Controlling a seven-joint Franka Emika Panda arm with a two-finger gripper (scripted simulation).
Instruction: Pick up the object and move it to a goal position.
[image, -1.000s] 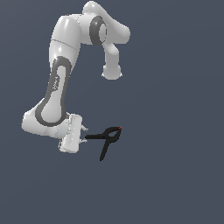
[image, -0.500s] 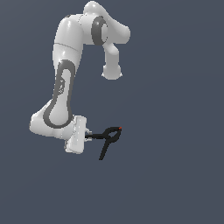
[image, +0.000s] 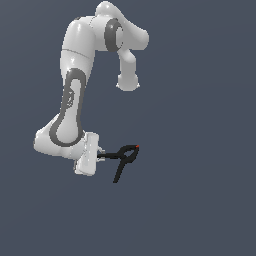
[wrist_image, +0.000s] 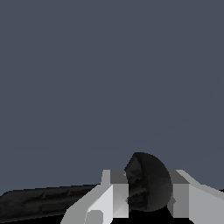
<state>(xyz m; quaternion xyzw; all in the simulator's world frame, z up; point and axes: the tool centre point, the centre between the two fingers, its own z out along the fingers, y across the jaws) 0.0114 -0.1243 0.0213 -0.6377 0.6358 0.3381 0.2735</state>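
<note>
Since a second ago, the white arm's claw (image: 100, 156) has closed in on the small black spring clamp (image: 123, 159) from the exterior view's left. Its fingers (wrist_image: 116, 197) now pinch one thin handle, the red-tipped head pointing right.

We see our white arm (image: 75, 100) folded low, its wrist turned sideways toward the exterior view's right, and our claw (image: 101, 156) clamped on the black clamp (image: 122, 160).

Even, soft simulated lighting, flat slate-grey backdrop, no cast shadows seen, coarse blocky rendering in the wrist view, no glare.
</note>
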